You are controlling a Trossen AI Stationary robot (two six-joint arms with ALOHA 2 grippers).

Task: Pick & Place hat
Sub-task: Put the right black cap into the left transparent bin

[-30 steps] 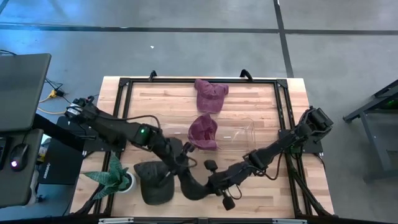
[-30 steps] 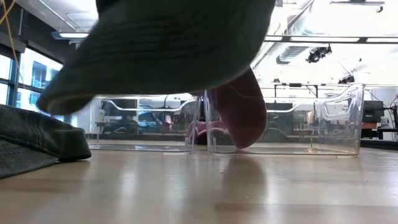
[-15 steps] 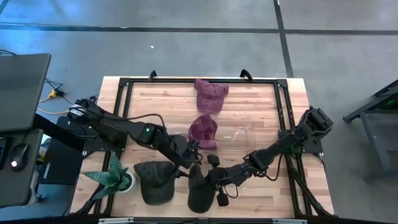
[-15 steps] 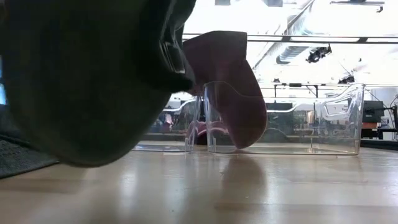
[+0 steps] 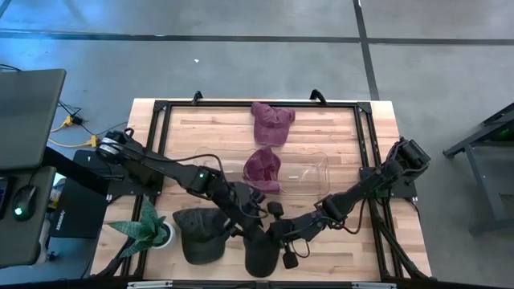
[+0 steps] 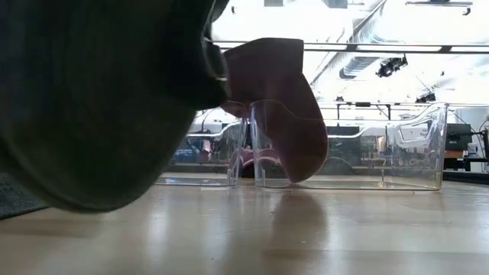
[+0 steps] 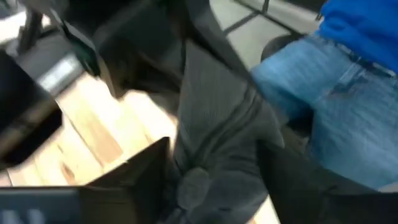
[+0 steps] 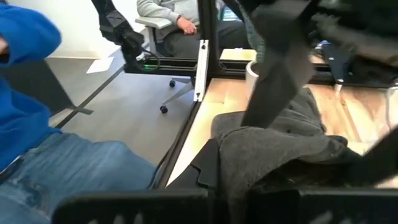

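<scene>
At the near edge of the counter (image 5: 185, 120), a dark grey hat (image 5: 259, 247) hangs between the two arms. The right tool (image 5: 277, 241) sits at the hat's right side with its jaws closed on the fabric; in the right wrist view the grey cloth (image 8: 273, 155) is bunched directly ahead of that tool's dark fingers (image 8: 137, 208). The left tool (image 5: 255, 221) stands just above and behind the hat's crown. Its jaws stand apart; whether any fabric remains between them cannot be told. In the left wrist view the hat's ribbed panels and top button (image 7: 196, 183) lie close in front of this tool.

In the low view the hat (image 6: 99, 99) fills the left half of the frame, its rim hanging just above the counter surface (image 6: 306, 229).

The right arm runs from its base at the counter's right edge diagonally down and left, nearly fully extended and low. The left arm runs from its base at the left edge diagonally down and right, elbow bent near the counter's middle.

A second dark hat (image 5: 199, 233) lies flat on the counter just left of the held one, beside a small potted plant (image 5: 144, 229). Farther back, a clear plastic bin (image 5: 309, 172) holds a maroon hat (image 5: 263, 168) draped over its left wall. Another maroon hat (image 5: 271, 122) lies near the far edge.

A person in blue jeans (image 7: 336, 93) stands beyond the near edge.
</scene>
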